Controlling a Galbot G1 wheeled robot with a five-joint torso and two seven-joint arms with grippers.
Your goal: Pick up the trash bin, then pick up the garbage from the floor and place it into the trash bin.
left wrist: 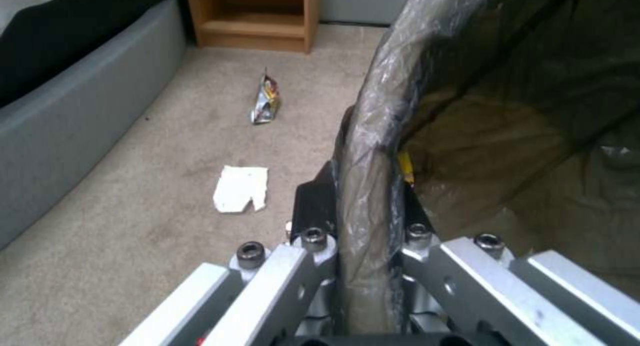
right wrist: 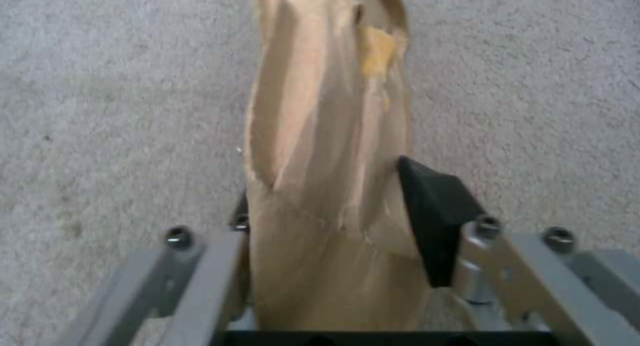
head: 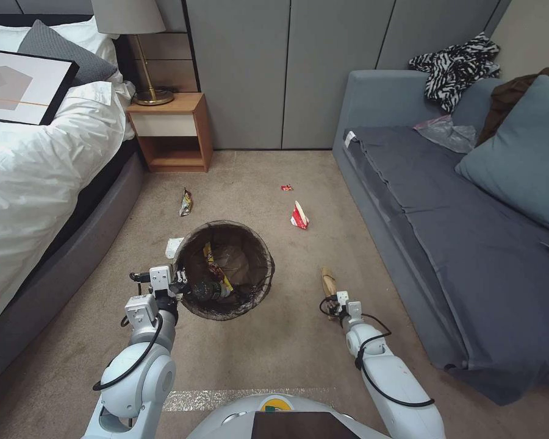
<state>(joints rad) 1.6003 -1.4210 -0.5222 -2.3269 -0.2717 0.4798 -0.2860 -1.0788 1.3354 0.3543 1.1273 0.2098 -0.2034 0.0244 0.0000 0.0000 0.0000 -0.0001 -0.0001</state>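
Tan paper bag is sitting between the right gripper jaws, which are closing on its lower end; one black pad is pressing its side. In the head view that gripper is low over the carpet, just right of the trash bin, with the bag sticking out ahead of it.

Left gripper is clamping the bin rim, jaws narrow, one pad outside and one inside the brown liner. Bin is holding a bottle and a yellow wrapper already.

Judgement on doing this step well:
- Bag is thin and floppy, so the grip is probably biting paper only. Lift slowly and straight up.
- Carry it over the rim with margin; the free end is likely to droop and catch the liner.
- Keep the left arm steady so the bin opening is staying level and facing up.
- Release only once the bag is hanging inside the opening.

Remaining on the floor: white tissue just beside the bin, snack wrapper beyond it, red-and-white cup, small red wrapper.
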